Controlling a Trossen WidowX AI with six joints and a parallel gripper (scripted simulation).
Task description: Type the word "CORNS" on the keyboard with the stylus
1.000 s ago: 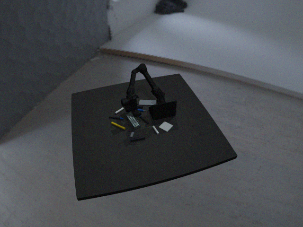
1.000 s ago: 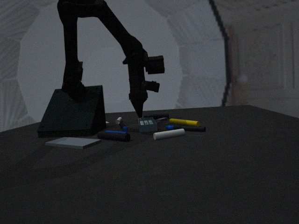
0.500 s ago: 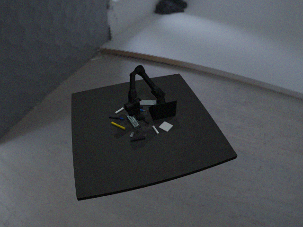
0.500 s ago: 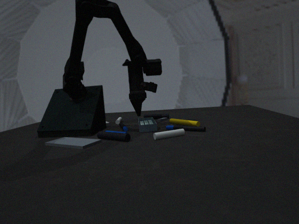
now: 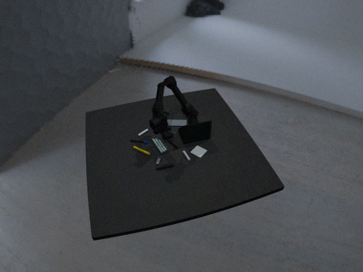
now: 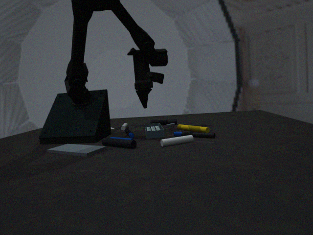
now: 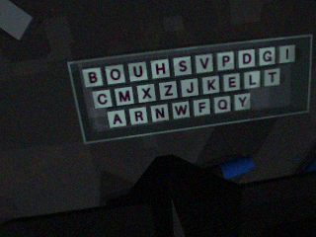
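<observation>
The keyboard is a shallow tray of pale lettered keys. In the wrist view C starts the middle row, O and S are in the top row, R and N in the bottom row. My gripper is shut, with no stylus seen between its fingertips. It hangs well above the desk, past the keyboard's lower edge in the wrist view. A slim blue pen lies near the arm's base, partly behind a black cylinder. Whether it is the stylus I cannot tell.
Black pens with blue ends flank the keyboard. A yellow cylinder, white cylinders, a grey slab and the wedge-shaped mount stand around.
</observation>
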